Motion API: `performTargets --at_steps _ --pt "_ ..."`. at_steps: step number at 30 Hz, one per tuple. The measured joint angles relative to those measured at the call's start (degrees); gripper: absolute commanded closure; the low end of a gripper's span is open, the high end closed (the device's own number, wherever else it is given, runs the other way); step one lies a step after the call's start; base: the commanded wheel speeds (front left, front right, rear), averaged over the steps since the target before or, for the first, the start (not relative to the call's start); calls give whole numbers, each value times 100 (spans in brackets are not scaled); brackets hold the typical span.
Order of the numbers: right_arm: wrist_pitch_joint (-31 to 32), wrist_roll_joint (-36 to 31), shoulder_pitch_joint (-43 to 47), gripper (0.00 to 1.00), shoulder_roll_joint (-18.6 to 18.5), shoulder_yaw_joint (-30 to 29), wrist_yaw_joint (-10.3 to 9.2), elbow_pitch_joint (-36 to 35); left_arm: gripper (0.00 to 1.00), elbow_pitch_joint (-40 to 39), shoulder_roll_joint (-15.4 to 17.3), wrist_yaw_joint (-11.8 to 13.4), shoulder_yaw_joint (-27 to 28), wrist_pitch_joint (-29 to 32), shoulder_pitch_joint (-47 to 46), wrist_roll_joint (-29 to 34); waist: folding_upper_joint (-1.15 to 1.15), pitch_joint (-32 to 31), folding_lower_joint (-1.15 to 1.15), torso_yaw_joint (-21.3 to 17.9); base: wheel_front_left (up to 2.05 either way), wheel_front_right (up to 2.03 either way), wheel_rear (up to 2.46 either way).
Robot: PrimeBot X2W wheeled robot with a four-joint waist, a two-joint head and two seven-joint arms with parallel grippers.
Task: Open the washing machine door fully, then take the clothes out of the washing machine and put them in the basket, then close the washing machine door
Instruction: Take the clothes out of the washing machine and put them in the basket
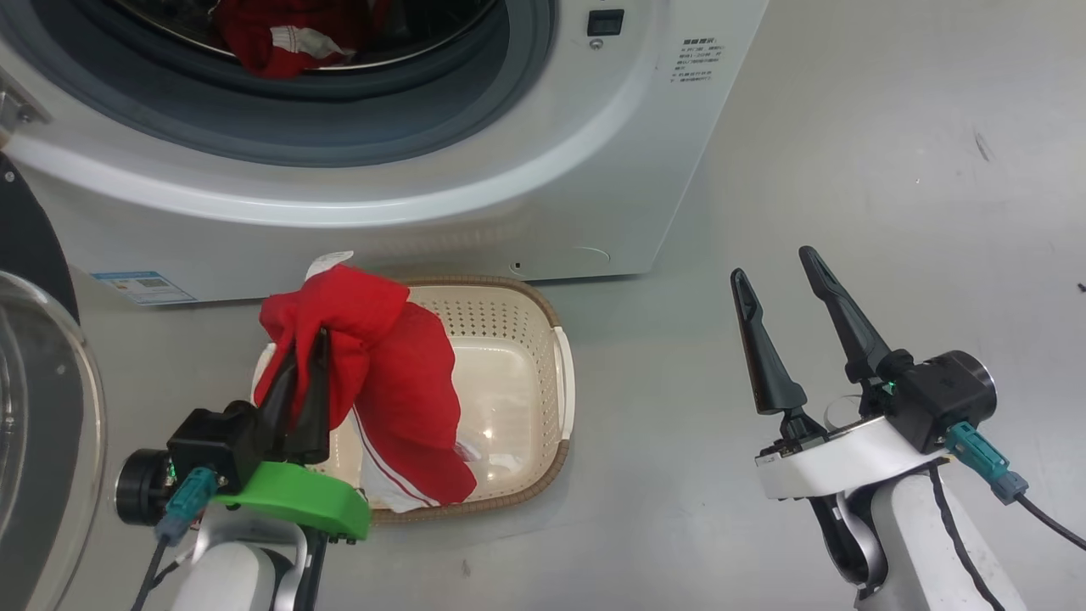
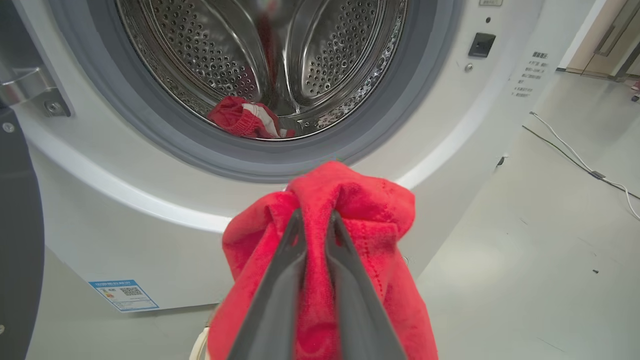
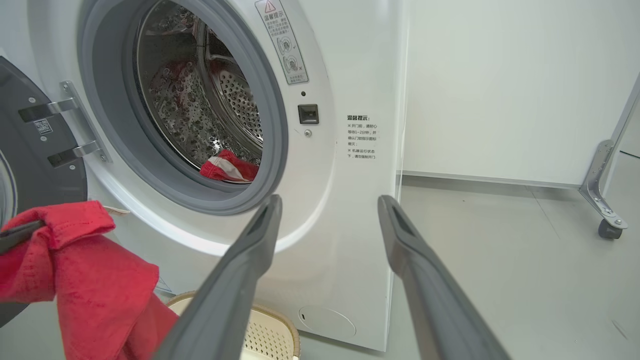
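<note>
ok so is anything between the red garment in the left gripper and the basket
Nothing visible stands between them. The red garment hangs from the left gripper, which is shut on it, right over the left side of the cream basket. Its lower end already reaches the near rim.

Right tool point(image 3: 330, 200): two long dark fingers, spread wide, nothing between them.
Washing machine point(image 3: 350, 225): white, with a shiny drum full of holes.
Washing machine door point(image 3: 30, 150): swung open at the left.
Clothes in the drum point(image 3: 227, 167): red and white, lying at the bottom.
Red cloth point(image 3: 90, 280): hangs at the lower left, pinched by the left tool point(image 3: 20, 232).
Basket point(image 3: 270, 330): cream, on the floor, close to the machine.
</note>
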Motion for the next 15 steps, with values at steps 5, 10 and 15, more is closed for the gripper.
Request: performTargets --at_steps 5,10,15 --pt "-1 -5 -21 0 -1 60 19 -112 100 459 -58 -8 -34 199 -57 -41 0 230 0 -70 0 0 0" --pt "0 -7 -55 0 -1 154 20 -210 100 983 -43 -86 -83 401 -408 -41 0 517 0 -178 0 0 0" --pt "-1 89 -225 0 -1 201 20 -328 100 1505 15 -192 -89 633 -911 -42 0 844 0 -328 0 0 0"
